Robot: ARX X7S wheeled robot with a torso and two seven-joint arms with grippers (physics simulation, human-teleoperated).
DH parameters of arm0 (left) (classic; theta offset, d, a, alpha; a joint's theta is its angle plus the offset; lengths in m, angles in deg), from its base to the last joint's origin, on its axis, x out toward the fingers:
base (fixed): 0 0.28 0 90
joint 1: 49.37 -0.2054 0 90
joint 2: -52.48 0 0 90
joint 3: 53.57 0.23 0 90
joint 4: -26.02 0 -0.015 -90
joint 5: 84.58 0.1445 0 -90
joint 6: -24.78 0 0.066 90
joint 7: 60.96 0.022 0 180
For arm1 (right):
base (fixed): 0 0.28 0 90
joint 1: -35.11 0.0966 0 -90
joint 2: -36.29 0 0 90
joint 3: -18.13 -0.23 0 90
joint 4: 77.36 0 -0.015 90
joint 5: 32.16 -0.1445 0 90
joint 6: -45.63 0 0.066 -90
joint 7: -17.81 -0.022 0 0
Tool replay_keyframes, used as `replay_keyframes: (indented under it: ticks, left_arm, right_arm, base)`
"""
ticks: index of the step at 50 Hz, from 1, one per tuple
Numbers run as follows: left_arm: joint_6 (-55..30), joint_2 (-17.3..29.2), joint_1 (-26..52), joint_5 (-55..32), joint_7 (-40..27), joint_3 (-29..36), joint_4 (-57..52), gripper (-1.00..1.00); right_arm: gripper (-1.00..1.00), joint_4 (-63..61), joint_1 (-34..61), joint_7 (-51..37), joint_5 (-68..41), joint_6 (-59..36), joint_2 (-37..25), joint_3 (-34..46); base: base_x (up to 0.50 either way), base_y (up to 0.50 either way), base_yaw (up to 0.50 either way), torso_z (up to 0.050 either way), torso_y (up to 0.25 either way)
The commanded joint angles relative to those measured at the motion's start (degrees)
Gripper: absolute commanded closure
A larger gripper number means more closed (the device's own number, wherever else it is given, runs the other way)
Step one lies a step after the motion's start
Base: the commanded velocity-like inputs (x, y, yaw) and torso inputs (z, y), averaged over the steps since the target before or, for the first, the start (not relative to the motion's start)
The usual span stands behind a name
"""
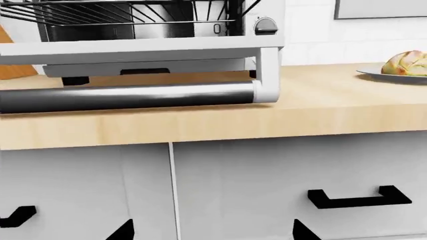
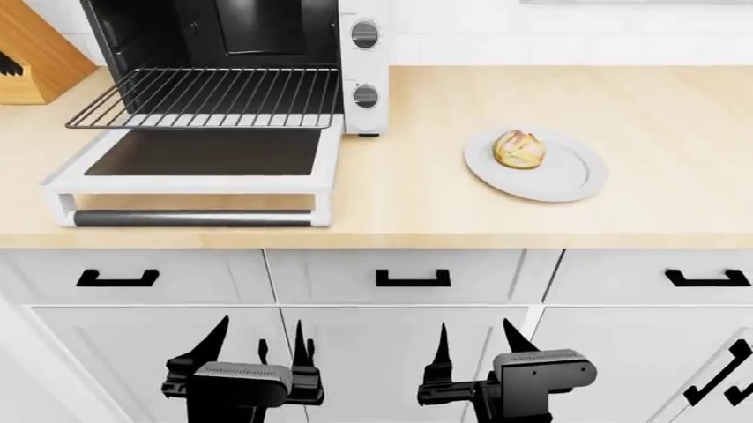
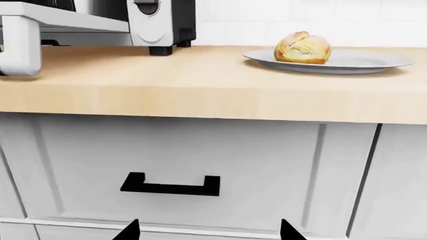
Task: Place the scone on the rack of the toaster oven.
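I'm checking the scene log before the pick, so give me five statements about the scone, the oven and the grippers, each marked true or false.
1. The scone lies on the plate. True.
2. The toaster oven has its door shut. False: the door is folded down flat on the counter.
3. The rack is slid out over the open door, with nothing on it. True.
4. The right gripper holds the scone. False: its jaws stand open and empty, low in front of the cabinet drawers.
5. The left gripper rests on the rack. False: it hangs below the counter edge, jaws open.
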Motion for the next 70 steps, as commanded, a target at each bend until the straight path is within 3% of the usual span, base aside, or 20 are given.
replay_keyframes:
  ticks: [1, 18, 23, 25, 28, 35, 40, 50, 70]
  left_arm:
    - [0.38, 0.81, -0.22, -0.20, -0.41, 1.19, 0.10, -1.00]
    - [1.28, 0.88, 0.18, -0.41, -2.75, 1.31, 0.56, -1.00]
    - [-10.00, 2.24, 1.88, -0.28, -5.87, -0.64, -9.79, -1.00]
    - [-13.85, 2.95, 2.40, -1.85, -6.01, -1.54, -17.33, -1.00]
    - [-20.50, 2.57, 5.41, -2.68, -6.41, -0.98, -19.05, -1.00]
    - [-27.93, 3.10, 7.42, -2.75, -7.58, -0.19, -24.65, -1.00]
    - [-33.30, 4.56, 3.83, -6.86, -6.31, -1.61, -33.98, -1.00]
    - [-32.61, 6.79, -2.43, -7.53, -6.07, -1.86, -40.91, -1.00]
    - [-26.42, 9.74, -14.30, -4.63, -7.12, -0.15, -50.07, -1.00]
  right_arm:
    - [-1.00, -0.74, -0.51, -1.09, -0.58, 0.10, -0.82, 0.71]
    - [-1.00, -1.35, -0.42, -2.70, -0.61, -0.22, -1.67, 1.79]
    - [-1.00, -6.23, 1.86, -2.33, -1.78, -4.90, -2.75, 1.79]
    - [-1.00, -11.37, 3.10, -3.24, -1.76, -12.11, -3.57, 1.43]
    - [-1.00, -16.98, 3.42, -3.59, -3.81, -17.50, -4.60, -0.12]
    - [-1.00, -27.49, 2.82, -3.90, -5.59, -25.17, -7.06, -1.10]
    - [-1.00, -31.23, 6.17, -2.64, -10.60, -32.47, -8.63, -3.93]
    - [-1.00, -34.43, 13.06, -3.35, -15.02, -44.19, -10.94, -8.29]
    - [-1.00, -34.96, 22.16, -6.52, -17.13, -55.27, -13.56, -11.19]
  base:
    - [0.00, 0.00, 0.00, 0.050, 0.000]
    - [0.00, 0.00, 0.00, 0.050, 0.000]
    - [0.00, 0.00, 0.00, 0.010, -0.002]
    - [0.00, 0.00, 0.00, 0.000, 0.000]
    - [0.00, 0.00, 0.00, 0.000, 0.000]
    - [0.00, 0.00, 0.00, 0.000, 0.000]
    - [0.00, 0.00, 0.00, 0.000, 0.000]
    - [0.00, 0.00, 0.00, 0.000, 0.000]
    - [0.05, 0.00, 0.00, 0.000, 0.000]
